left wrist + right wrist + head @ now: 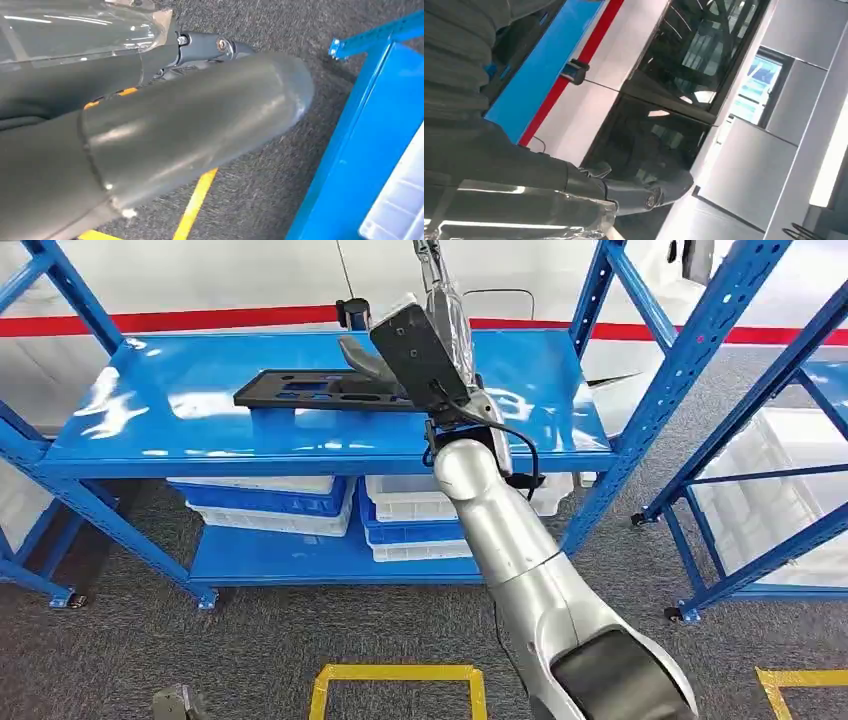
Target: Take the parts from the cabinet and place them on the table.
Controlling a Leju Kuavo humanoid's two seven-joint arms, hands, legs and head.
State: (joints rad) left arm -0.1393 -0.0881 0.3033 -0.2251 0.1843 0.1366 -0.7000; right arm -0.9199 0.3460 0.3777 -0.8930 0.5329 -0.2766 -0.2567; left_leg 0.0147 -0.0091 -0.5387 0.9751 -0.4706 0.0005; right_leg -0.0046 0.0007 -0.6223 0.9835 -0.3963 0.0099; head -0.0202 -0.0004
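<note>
The black part is lying on the blue shelf by the open right hand; white bins are being stored below.

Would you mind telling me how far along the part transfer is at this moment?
Early stage. The black part lies on the blue shelf. The right hand is raised beside it, open and not gripping it. Lifting it and carrying it to the table remain.

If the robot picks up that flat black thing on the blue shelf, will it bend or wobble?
The black part looks like rigid moulded plastic, so probably no bending. It is long and flat with cut-outs, likely light, and might tilt if lifted from one end.
</note>
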